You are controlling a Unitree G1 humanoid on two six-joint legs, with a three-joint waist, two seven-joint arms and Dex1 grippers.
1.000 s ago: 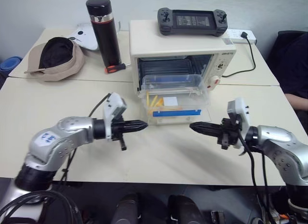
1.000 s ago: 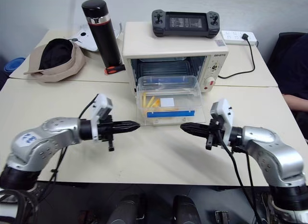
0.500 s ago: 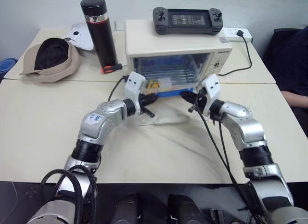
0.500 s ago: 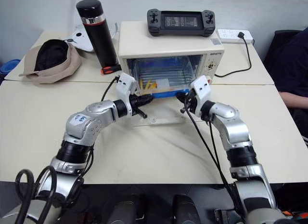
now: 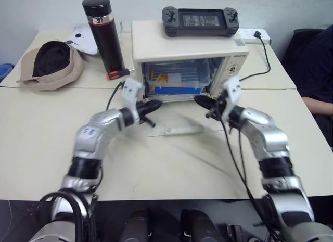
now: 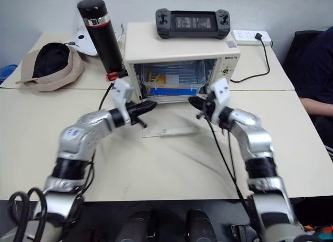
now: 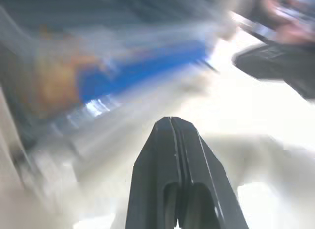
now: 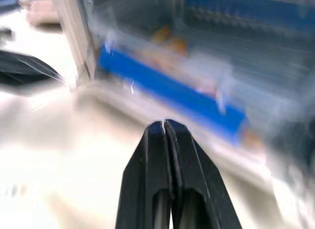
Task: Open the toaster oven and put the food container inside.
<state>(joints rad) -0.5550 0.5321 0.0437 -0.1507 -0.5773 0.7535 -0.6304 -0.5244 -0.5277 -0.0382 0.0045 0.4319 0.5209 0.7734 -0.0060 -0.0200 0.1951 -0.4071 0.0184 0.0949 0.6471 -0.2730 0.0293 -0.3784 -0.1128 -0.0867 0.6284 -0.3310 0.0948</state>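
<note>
Food container (image 5: 177, 81) sat inside the open toaster oven (image 5: 187, 60).
Left gripper (image 5: 156, 104) and right gripper (image 5: 200, 100), both closed and empty, flanked the lowered door at the table's (image 5: 41, 138) middle.

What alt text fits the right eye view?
A food container sits inside the open toaster oven, its glass door lying flat on the table. Both shut grippers, left and right, flank the opening.

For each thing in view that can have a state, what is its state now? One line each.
toaster oven: door open, lying flat on the table.
food container: inside the oven, lid on.
left end effector: shut, holding nothing.
right end effector: shut, holding nothing.
flask: upright, capped.
hat: lying upside down.
power strip: cable plugged in.
</note>
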